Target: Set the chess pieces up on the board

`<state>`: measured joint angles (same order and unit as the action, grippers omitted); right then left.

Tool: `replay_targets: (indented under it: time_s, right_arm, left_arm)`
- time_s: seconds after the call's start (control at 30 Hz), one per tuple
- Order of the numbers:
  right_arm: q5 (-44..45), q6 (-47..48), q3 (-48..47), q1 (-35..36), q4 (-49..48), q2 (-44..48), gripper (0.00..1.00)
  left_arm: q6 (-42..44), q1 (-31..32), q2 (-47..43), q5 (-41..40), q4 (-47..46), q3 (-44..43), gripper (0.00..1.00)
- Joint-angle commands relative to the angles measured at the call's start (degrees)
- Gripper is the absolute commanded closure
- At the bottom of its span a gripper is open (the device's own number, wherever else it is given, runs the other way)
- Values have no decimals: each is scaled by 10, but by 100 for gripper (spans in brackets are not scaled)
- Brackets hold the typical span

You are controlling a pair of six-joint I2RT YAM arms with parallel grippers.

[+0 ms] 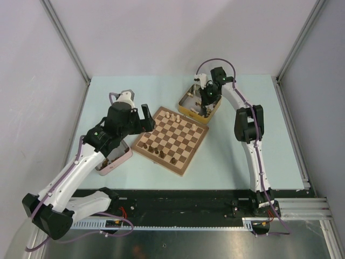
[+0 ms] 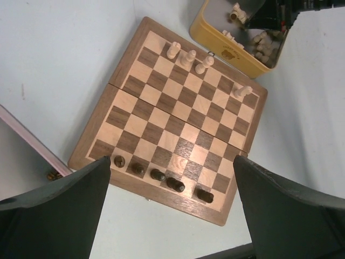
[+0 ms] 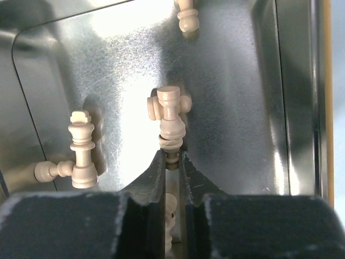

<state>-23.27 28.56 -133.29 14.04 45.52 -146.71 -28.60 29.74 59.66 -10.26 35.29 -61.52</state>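
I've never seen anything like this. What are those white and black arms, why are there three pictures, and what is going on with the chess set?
Two robot arms are bolted at a table's near edge. One picture looks down from overhead; the others come from cameras on each wrist. The chessboard lies between the arms, with five dark pieces along one edge and four pale pieces along the opposite one. The right gripper reaches into a yellow tin, its fingers pinched on a pale piece. The left gripper is above the board, open and empty. A pink tin sits under the left arm.
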Motion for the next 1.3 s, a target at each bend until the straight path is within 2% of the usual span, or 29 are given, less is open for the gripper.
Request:
replay_targets:
  time_s: [0.0,0.3,0.47,0.7,0.87,1.07,1.27]
  right_arm:
    - [-19,-10,3,-8,-24,2,94]
    - [-142,-66,70,-38,-97,112,97]
    - [-182,-75,111,-38,-122,158,97]
    - [-251,-76,138,-38,-115,201,97]
    - [-301,-51,196,-28,-106,256,96]
    - [-353,5,238,5,-39,312,96]
    - [-373,36,275,41,-3,347,96]
  left_arm:
    - [-29,-7,7,42,-51,-19,0]
    - [-75,-14,33,97,-130,-18,1]
    - [-118,-32,48,181,-197,-10,1]
    - [-161,-56,79,240,-262,-15,2]
    - [-189,-62,114,277,-290,-22,4]
    - [-209,-65,147,302,-317,-26,11]
    - [-209,-71,177,315,-321,-27,22]
